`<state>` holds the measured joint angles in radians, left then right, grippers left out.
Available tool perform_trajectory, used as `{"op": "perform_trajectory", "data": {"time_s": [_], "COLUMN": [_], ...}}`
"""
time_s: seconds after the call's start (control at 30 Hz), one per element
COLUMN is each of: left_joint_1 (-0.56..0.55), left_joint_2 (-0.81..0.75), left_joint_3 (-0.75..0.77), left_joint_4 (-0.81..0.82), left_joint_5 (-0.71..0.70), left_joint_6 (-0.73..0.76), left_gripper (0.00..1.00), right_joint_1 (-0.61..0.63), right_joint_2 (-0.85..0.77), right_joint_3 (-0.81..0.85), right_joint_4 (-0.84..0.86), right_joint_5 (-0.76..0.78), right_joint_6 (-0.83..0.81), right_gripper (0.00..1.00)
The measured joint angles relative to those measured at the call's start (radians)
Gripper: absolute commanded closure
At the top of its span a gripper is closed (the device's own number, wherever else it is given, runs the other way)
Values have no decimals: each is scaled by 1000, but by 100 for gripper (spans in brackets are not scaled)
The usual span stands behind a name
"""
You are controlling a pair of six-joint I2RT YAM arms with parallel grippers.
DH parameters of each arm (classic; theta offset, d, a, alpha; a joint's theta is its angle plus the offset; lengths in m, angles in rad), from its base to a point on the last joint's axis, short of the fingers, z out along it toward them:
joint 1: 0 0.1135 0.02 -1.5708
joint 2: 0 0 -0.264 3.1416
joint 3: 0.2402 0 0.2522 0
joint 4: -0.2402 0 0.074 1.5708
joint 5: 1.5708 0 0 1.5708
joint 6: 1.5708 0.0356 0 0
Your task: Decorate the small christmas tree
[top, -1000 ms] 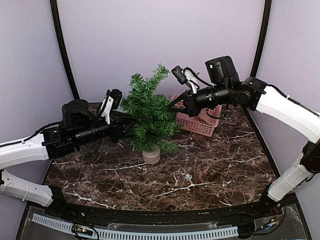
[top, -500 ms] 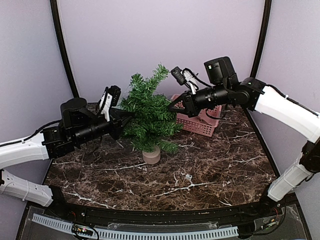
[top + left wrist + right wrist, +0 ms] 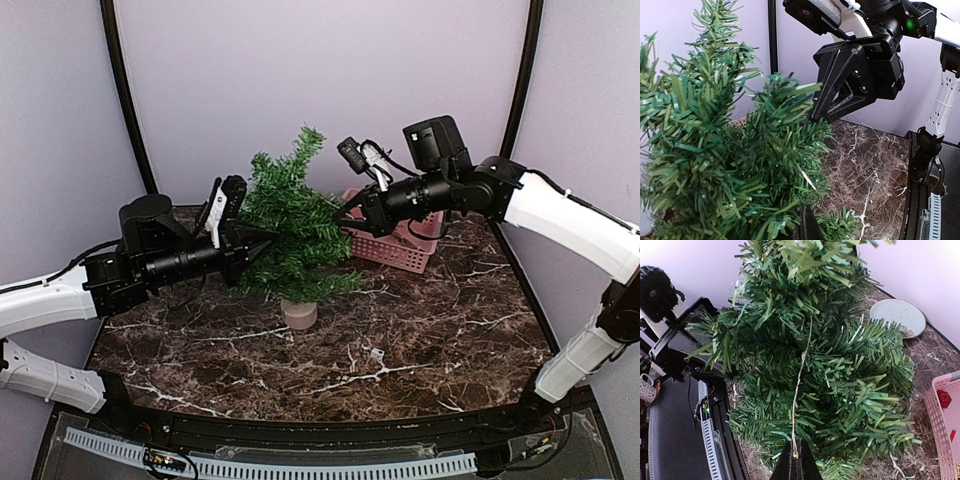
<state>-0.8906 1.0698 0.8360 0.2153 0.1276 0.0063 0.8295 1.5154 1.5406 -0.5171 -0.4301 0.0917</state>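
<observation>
The small christmas tree (image 3: pixel 290 225) stands mid-table on its tan base (image 3: pixel 299 315), leaning slightly left. My right gripper (image 3: pixel 345 212) is at its right side, shut on a thin pale light wire (image 3: pixel 799 385) that runs up from the fingertips (image 3: pixel 796 460) over the branches (image 3: pixel 840 365). My left gripper (image 3: pixel 268 240) is at the tree's left side. Its jaws (image 3: pixel 807 222) are shut among the lower needles (image 3: pixel 715 150), which hide what they pinch. A short bit of pale wire (image 3: pixel 808 180) shows just above them. The right gripper (image 3: pixel 815 117) shows across the tree.
A pink basket (image 3: pixel 395 245) sits behind the tree on the right, with a red item (image 3: pixel 943 398) inside. A pale round plate (image 3: pixel 898 316) lies at the back of the table behind the tree. A small clear scrap (image 3: pixel 377 353) lies on the marble top in front.
My left gripper closed inside the tree's left branches. The tree shifted and tilted a little to the left. The right gripper barely moved and stayed shut on the wire.
</observation>
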Motion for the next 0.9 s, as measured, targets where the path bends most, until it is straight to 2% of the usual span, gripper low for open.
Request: {"op": "perform_trajectory", "data": {"time_s": [0.3,0.9], "left_joint_1": [0,0], "left_joint_2": [29,105], "left_joint_3": [16,94], "left_joint_4": [5,-6], "left_joint_5": [67,71], "left_joint_6": [40,77], "left_gripper": [100,100], "right_joint_1": [10,70], "right_joint_2": [19,53], "right_joint_3": [5,53], "right_joint_4": [1,1], "right_joint_5": [-1,-21], "right_joint_6": [0,2], "right_gripper": [100,100]}}
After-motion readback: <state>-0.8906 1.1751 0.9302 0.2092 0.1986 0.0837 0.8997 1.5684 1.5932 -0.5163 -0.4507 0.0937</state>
